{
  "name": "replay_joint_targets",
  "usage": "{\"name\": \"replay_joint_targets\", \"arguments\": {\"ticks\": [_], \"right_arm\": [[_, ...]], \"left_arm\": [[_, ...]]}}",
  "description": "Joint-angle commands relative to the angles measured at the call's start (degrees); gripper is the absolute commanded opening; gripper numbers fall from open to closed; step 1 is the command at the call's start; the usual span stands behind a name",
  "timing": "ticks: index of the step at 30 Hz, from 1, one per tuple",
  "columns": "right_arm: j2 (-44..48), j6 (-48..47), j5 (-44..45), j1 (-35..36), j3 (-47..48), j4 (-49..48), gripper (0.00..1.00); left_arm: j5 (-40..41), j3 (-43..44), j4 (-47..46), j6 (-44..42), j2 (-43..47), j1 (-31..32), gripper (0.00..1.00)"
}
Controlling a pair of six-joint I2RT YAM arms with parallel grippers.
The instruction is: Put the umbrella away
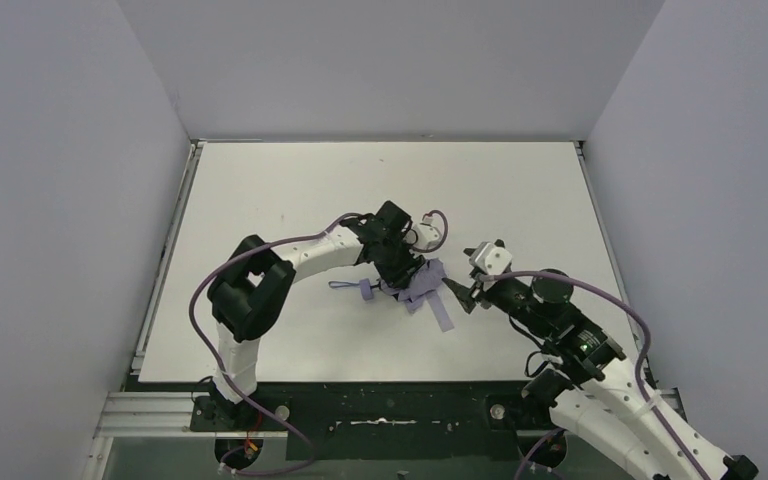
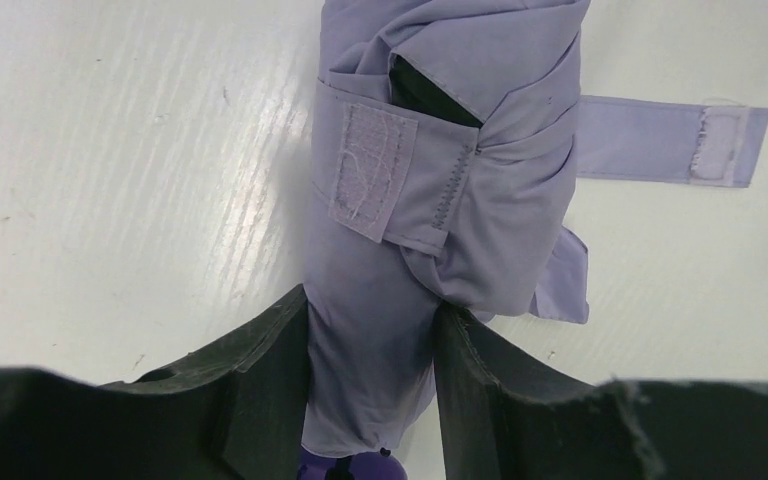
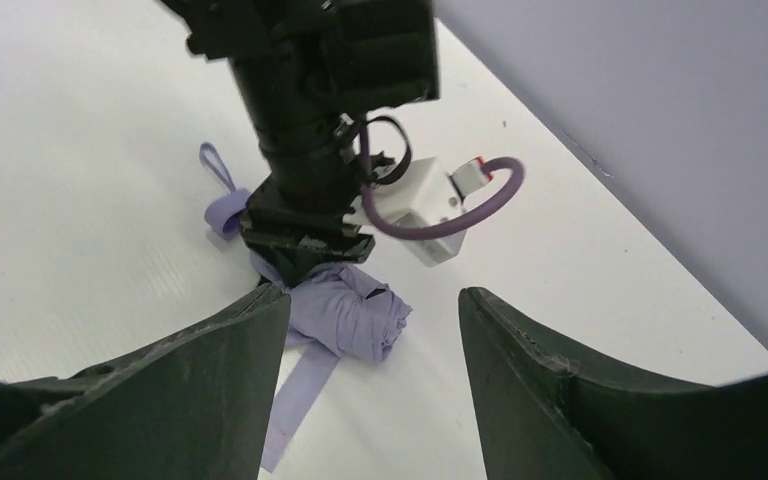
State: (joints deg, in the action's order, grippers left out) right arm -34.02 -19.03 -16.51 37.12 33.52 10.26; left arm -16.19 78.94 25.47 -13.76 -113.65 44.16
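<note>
1. The umbrella point(image 1: 425, 288) lies folded on the table point(image 1: 290, 180), near its middle and between the two arms.
2. The left gripper point(image 2: 370, 400) is clamped on the bundled canopy, with one finger against each side.
3. A purple part point(image 2: 348, 466) between the fingers is cut off by the frame edge and cannot be identified.
4. The closure strap point(image 2: 650, 140) lies flat on the table, unfastened.
5. The right gripper point(image 3: 370, 380) is partly open and empty, just beside the umbrella's end. It does not touch the umbrella.
</note>
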Motion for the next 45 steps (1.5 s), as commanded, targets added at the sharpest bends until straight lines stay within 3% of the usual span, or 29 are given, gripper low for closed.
{"name": "replay_joint_targets", "arguments": {"ticks": [1, 5, 8, 10, 14, 17, 22, 27, 30, 36, 40, 45], "right_arm": [[3.5, 11.5, 9.8, 0.1, 6.0, 1.9, 0.63], [2.9, 16.1, 24.0, 0.0, 10.7, 0.8, 0.63], [-4.0, 19.0, 31.4, -0.2, 20.4, 8.9, 0.65], [-10.1, 21.2, 34.6, -0.6, 26.8, 16.0, 0.67], [-17.6, 23.1, 35.7, -4.9, 32.8, 18.3, 0.68], [-22.3, 25.2, 28.9, -13.4, 35.7, 18.5, 0.68], [-32.6, 26.4, 5.1, -26.9, 37.5, 14.5, 0.69], [-39.9, 14.9, -5.0, -28.8, 30.7, -0.2, 0.71], [-43.8, 6.7, -15.7, -28.9, 29.3, -2.1, 0.71], [-51.2, -11.7, -31.4, -27.7, 34.7, 13.7, 0.72], [-56.5, -25.4, -33.0, -24.9, 39.8, 29.6, 0.71], [-63.7, -31.6, -33.1, -21.6, 44.5, 40.5, 0.70]], "left_arm": [[14.7, -3.5, 0.2, -4.2, -0.1, 1.0, 0.00], [17.8, -4.9, -1.7, -5.2, 0.5, 2.3, 0.00], [21.8, -5.8, -2.9, -6.7, 0.4, 4.3, 0.00], [25.3, -6.7, -4.0, -8.0, 0.4, 6.1, 0.00], [31.3, -9.6, -7.8, -10.1, 0.5, 9.1, 0.00], [35.1, -11.5, -11.1, -11.9, 0.8, 11.2, 0.00], [40.4, -14.7, -17.1, -14.8, 1.3, 14.2, 0.00], [45.4, -16.8, -22.7, -19.5, 0.4, 17.2, 0.00], [48.2, -18.4, -27.7, -23.2, -0.4, 18.5, 0.00], [52.6, -22.1, -38.2, -31.0, -2.8, 20.5, 0.00], [55.2, -24.3, -46.4, -37.3, -4.6, 22.2, 0.00], [57.4, -24.9, -53.0, -42.7, -7.3, 23.1, 0.00]]}}
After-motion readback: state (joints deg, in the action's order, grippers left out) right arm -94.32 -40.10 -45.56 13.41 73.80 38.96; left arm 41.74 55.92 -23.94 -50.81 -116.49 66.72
